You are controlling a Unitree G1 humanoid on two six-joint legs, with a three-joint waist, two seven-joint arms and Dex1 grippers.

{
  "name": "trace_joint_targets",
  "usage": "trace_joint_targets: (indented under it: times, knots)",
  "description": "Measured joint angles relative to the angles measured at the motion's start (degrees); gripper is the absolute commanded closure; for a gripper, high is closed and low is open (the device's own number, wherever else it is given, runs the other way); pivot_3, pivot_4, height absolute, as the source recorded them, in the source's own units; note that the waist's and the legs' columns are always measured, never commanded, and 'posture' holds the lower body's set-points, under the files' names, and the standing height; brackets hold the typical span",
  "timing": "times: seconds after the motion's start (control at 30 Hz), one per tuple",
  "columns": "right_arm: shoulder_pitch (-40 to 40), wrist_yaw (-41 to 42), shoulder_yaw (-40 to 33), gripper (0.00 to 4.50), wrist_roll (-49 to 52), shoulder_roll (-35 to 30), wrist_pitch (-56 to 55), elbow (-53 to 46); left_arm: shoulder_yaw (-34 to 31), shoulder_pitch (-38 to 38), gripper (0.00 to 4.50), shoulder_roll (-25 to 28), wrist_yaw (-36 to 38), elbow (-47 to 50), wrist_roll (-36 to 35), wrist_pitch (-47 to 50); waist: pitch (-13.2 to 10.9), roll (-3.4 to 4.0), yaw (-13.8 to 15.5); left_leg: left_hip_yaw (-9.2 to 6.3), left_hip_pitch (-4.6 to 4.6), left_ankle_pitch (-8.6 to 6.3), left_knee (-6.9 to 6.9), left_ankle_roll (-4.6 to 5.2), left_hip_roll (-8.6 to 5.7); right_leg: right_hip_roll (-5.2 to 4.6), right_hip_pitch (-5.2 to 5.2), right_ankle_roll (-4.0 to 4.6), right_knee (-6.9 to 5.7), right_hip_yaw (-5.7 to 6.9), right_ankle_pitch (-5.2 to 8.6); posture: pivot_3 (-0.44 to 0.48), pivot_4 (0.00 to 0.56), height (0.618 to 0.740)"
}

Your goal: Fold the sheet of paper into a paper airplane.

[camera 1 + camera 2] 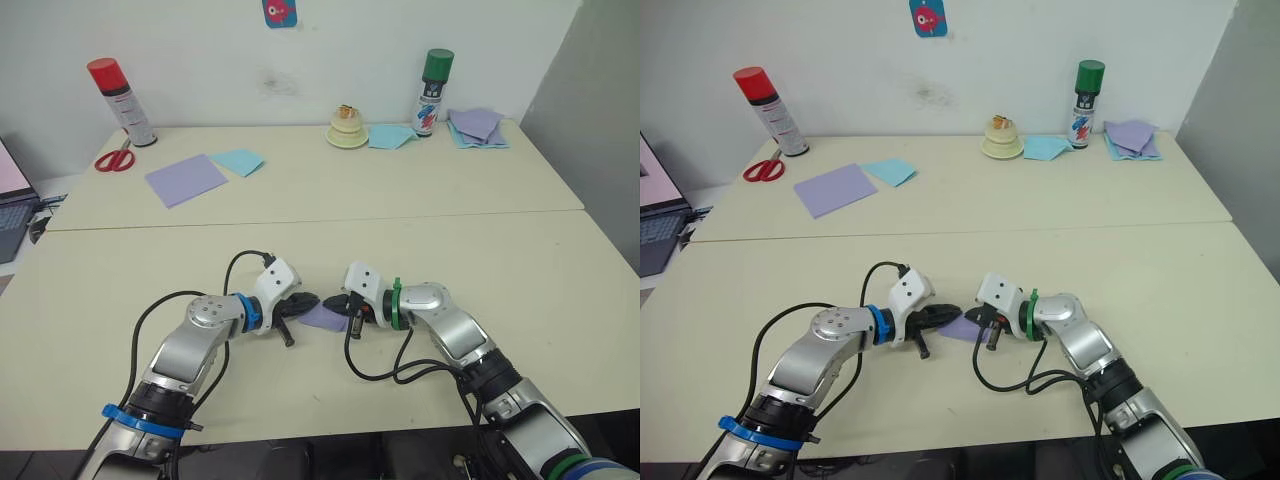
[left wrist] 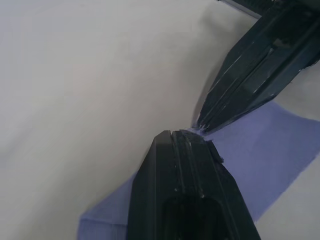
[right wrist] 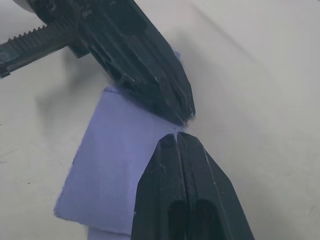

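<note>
The sheet of paper (image 1: 322, 318), lavender and folded small, lies flat on the near table between my two grippers. My left gripper (image 1: 305, 302) reaches in from the left, fingers shut, its tip (image 2: 180, 134) at the paper's (image 2: 260, 165) edge. My right gripper (image 1: 335, 303) comes from the right, also shut, and its tip (image 3: 177, 136) nearly touches the left gripper's tip (image 3: 186, 116) over the paper (image 3: 110, 165). I cannot see whether either tip pinches the paper. No paper airplane shape shows.
On the far table stand a red-capped spray can (image 1: 120, 100), scissors (image 1: 115, 158), a smooth lavender square (image 1: 186, 179), a light-blue sheet (image 1: 238, 161), a cream dish (image 1: 347, 128), a green-capped can (image 1: 433, 92) and stacked lavender sheets (image 1: 478, 125). A laptop (image 1: 15, 215) sits far left.
</note>
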State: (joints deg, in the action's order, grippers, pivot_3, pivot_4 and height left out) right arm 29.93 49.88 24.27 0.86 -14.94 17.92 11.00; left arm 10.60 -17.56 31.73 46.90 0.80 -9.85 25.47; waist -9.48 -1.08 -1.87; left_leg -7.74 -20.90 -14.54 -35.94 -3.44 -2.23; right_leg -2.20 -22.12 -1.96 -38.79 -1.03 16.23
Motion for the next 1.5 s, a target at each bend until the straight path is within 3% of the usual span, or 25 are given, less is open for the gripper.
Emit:
trace_joint_targets:
  times: [0.2,0.4,0.43,0.53,0.83,0.93,1.03,1.13,1.5]
  knots:
    - [-0.7,0.0,0.0,4.48,0.1,-0.4,0.3,-0.9,-5.6,1.3,4.50,4.6,-2.5,-4.4,0.7,-2.6,0.1,0.08,-0.4,0.01,0.06,0.00,0.01,0.00,0.10,0.00,0.00,-0.02,-0.01,-0.02,0.01,0.000,0.150,0.740]
    - [-0.9,0.1,-0.9,4.48,0.9,0.1,0.0,-0.5,-9.2,3.4,4.50,4.4,-2.9,-4.0,-0.8,-3.4,0.1,0.09,-0.5,0.01,0.01,0.00,0.03,0.00,0.12,0.00,-0.05,-0.01,0.00,-0.02,0.01,0.000,0.150,0.740]
    - [-1.1,0.1,-1.7,4.11,1.9,0.5,0.3,-0.3,-10.3,4.0,4.50,4.1,-3.3,-3.6,-1.6,-3.3,0.0,0.07,-0.5,-0.01,-0.03,0.00,0.03,0.00,0.13,0.00,-0.08,-0.01,0.00,-0.01,0.01,0.000,0.150,0.740]
    - [-1.1,0.9,-4.6,3.20,5.4,1.1,2.6,-0.5,-13.5,5.4,3.74,4.2,-3.6,-1.8,-3.7,-2.6,-0.2,0.01,-0.4,-0.02,-0.15,0.00,0.02,0.00,0.12,-0.03,-0.16,0.11,0.01,0.01,-0.06,0.000,0.150,0.740]
    - [2.5,9.1,-13.7,0.00,16.7,-7.7,9.6,-11.9,-21.0,13.4,0.86,12.9,5.3,10.5,-12.0,0.5,-0.8,0.01,-0.2,-0.04,-0.36,-0.05,0.10,0.03,0.11,-0.08,-0.23,0.23,0.29,0.08,-0.12,0.000,0.150,0.740]
    - [2.5,11.0,-13.9,0.00,18.2,-9.7,9.6,-14.1,-22.3,15.5,0.04,14.5,7.0,13.0,-13.1,0.5,-0.9,0.04,-0.2,-0.03,-0.41,-0.06,0.11,0.03,0.13,-0.08,-0.25,0.17,0.31,0.06,-0.09,0.000,0.150,0.740]
    - [1.4,13.1,-13.9,0.74,18.3,-12.9,8.8,-16.6,-24.4,17.5,0.00,15.2,7.4,14.6,-13.2,0.2,-1.1,0.07,0.0,-0.03,-0.51,-0.06,0.09,0.03,0.12,-0.09,-0.25,0.17,0.44,0.07,-0.09,0.000,0.150,0.740]
    - [-1.6,14.4,-13.4,1.77,18.2,-14.7,7.2,-19.5,-26.1,20.2,0.00,15.1,7.2,17.9,-13.9,0.0,-1.1,0.07,0.0,-0.05,-0.76,-0.05,0.07,0.03,0.20,-0.06,-0.28,0.28,0.77,0.09,-0.17,0.000,0.150,0.740]
    - [-6.4,20.2,-6.8,1.77,16.4,-16.8,-2.6,-22.2,-28.6,33.2,0.00,11.5,3.2,32.6,-17.1,0.7,-1.1,0.05,0.0,-0.01,-0.86,-0.09,0.02,0.07,0.24,-0.04,-0.37,0.27,0.79,0.09,-0.18,0.000,0.150,0.740]
